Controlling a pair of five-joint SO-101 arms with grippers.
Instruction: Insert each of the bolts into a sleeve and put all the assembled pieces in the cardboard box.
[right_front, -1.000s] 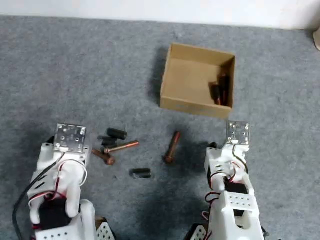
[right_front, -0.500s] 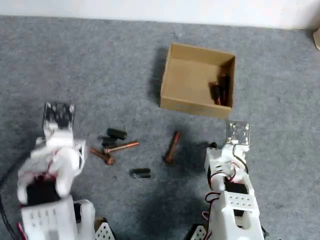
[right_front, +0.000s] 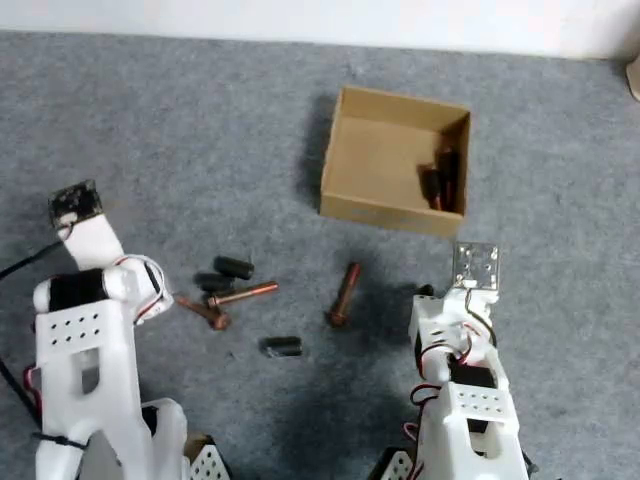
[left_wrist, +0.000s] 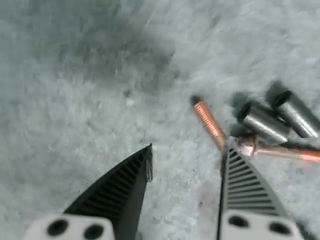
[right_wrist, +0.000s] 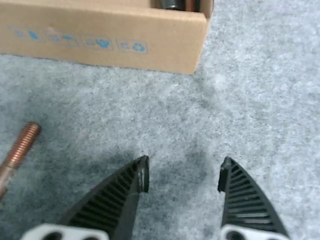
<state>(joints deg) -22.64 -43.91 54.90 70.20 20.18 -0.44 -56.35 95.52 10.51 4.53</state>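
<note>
Left gripper (left_wrist: 189, 150): jaws spread, nothing between them; it hangs low over the grey carpet (right_front: 200, 130) at the edge of the parts cluster. One fingertip (left_wrist: 235, 170) sits right by the spot where two copper bolts meet; can't tell if it touches. Angled bolt (left_wrist: 207, 120) lies with its threaded end pointing away from the cluster; second bolt (left_wrist: 282, 153) lies with its head next to the angled one. Two dark sleeves lie loose side by side just past the bolts: near sleeve (left_wrist: 263, 125) close to the second bolt, far sleeve (left_wrist: 297, 115) beside it.

High view: third sleeve (right_front: 283, 347) lies alone on the carpet between the arms, nearer the cluster; third bolt (right_front: 343, 294) lies loose between the cluster and the right arm (right_front: 465, 350), threaded end toward the cardboard box (right_wrist: 100, 37).

Right gripper (right_wrist: 184, 167): jaws spread, nothing held; it hangs over bare carpet just short of the box's near corner, with the third bolt off to one side.

Box sits upright, open top, well apart from the cluster; assembled pieces (right_front: 443, 180), dark with copper showing, lie inside against the wall on the right arm's side; can't count them.
</note>
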